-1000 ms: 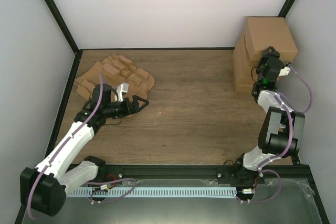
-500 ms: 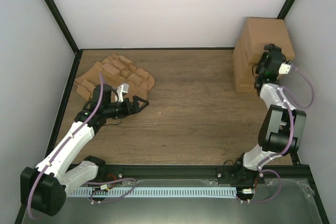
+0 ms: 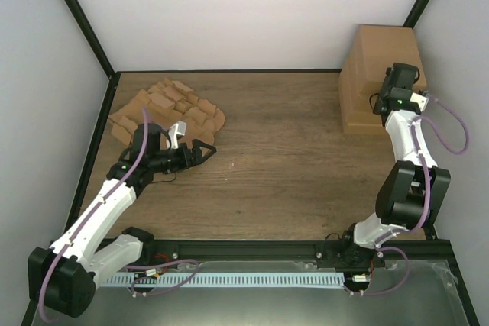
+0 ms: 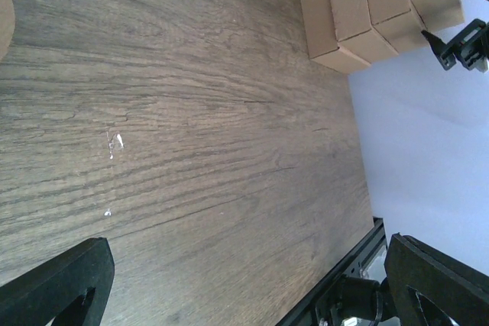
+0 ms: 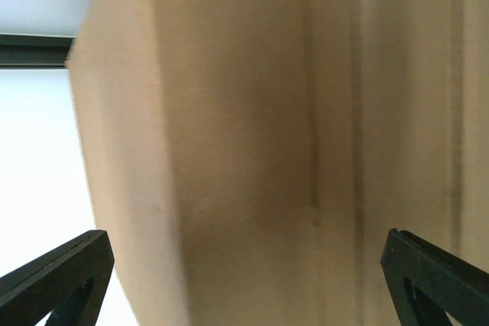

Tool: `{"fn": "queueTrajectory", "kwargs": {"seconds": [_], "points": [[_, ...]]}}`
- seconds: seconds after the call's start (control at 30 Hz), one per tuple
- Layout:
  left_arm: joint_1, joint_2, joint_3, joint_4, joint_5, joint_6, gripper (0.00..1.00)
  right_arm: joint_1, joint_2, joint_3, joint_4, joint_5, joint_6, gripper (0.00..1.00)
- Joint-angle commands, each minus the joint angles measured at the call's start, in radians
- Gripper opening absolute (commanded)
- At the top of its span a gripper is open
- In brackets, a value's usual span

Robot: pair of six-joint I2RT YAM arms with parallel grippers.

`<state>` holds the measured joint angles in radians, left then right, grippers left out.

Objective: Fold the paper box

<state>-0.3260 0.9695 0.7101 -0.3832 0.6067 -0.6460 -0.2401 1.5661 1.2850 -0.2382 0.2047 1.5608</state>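
Observation:
No single loose paper box shows apart from the piles. My left gripper [image 3: 202, 149] is open and empty, well above the wooden table [image 3: 283, 166], just right of the ragged heap of cardboard blanks [image 3: 164, 108]. In the left wrist view its fingers [image 4: 57, 284] stand wide apart over bare wood. My right gripper [image 3: 401, 75] is held high against the tall block of stacked cardboard boxes [image 3: 374, 66] at the back right. In the right wrist view the block [image 5: 252, 143] fills the frame, blurred, and the jaws are wide open with nothing between them.
The block of boxes also shows in the left wrist view [image 4: 367, 5], with the right gripper [image 4: 466, 40] beside it. Black frame posts and white walls close in the table on three sides. A metal rail [image 3: 252, 253] runs along the near edge.
My right gripper has stayed near the top of the block of boxes. The left arm has not moved.

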Motion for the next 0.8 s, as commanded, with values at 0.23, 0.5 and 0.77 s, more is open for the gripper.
{"fn": "queueTrajectory", "kwargs": {"seconds": [0.23, 0.5, 0.77], "points": [[-0.001, -0.011, 0.009, -0.029, -0.047, 0.036, 1.00, 0.037, -0.232, -0.024, -0.160, -0.178, -0.361, 1.00], [0.000, 0.015, 0.050, -0.051, -0.095, 0.114, 1.00, 0.198, -0.397, -0.265, 0.048, -0.460, -1.050, 1.00], [-0.002, -0.010, 0.002, 0.082, -0.189, 0.193, 1.00, 0.214, -0.645, -0.763, 0.388, -0.584, -1.242, 1.00]]}}
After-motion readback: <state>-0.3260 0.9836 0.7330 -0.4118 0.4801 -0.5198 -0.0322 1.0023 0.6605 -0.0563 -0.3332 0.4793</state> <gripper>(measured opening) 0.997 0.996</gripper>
